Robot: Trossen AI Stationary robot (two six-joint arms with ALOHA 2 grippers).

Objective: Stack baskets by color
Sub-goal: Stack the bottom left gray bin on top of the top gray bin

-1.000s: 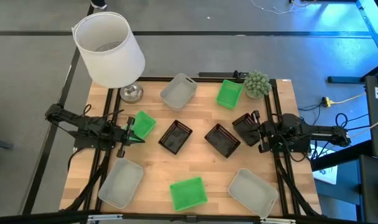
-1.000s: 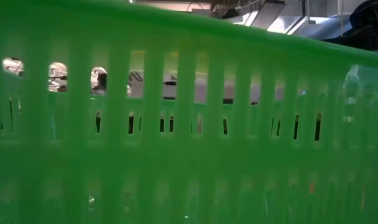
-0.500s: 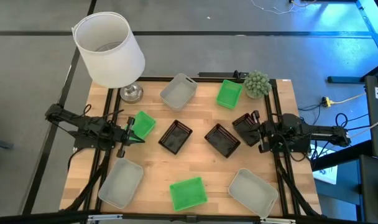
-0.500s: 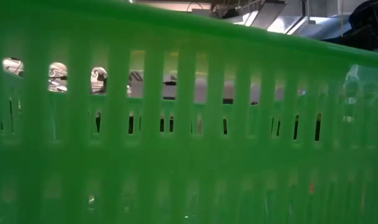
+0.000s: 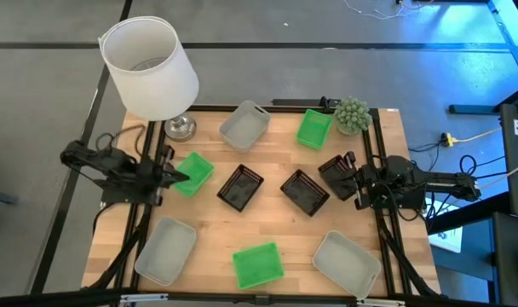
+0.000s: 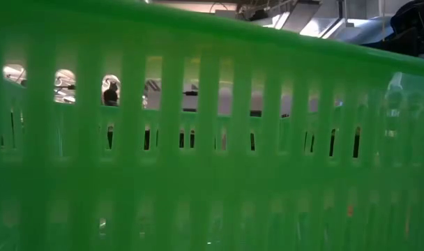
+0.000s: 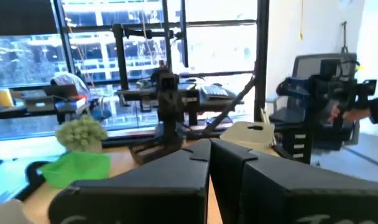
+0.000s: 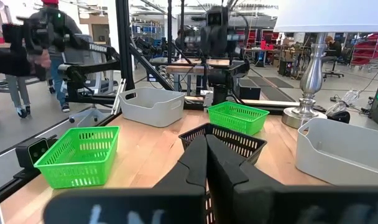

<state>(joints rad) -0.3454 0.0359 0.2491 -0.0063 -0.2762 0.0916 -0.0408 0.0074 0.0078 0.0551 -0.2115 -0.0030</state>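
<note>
A: Lying unstacked on the wooden surface [image 5: 267,226]: three green baskets, at left [image 5: 193,171], top centre [image 5: 313,128] and bottom centre [image 5: 258,264]; three black baskets [image 5: 241,187] in a row mid-frame; three grey-white ones, at top [image 5: 244,124], lower left [image 5: 165,250] and lower right [image 5: 348,263].

B: And the grippers?

A: The left gripper [image 5: 179,176] sits at the left green basket, fingers clenched on nothing. The right gripper [image 5: 348,184] is at the rightmost black basket [image 5: 337,176], fingers likewise clenched.

B: Beyond them?

A: A white lampshade [image 5: 149,68] upper left, a fuzzy plant ball [image 5: 352,113] upper right.
</note>
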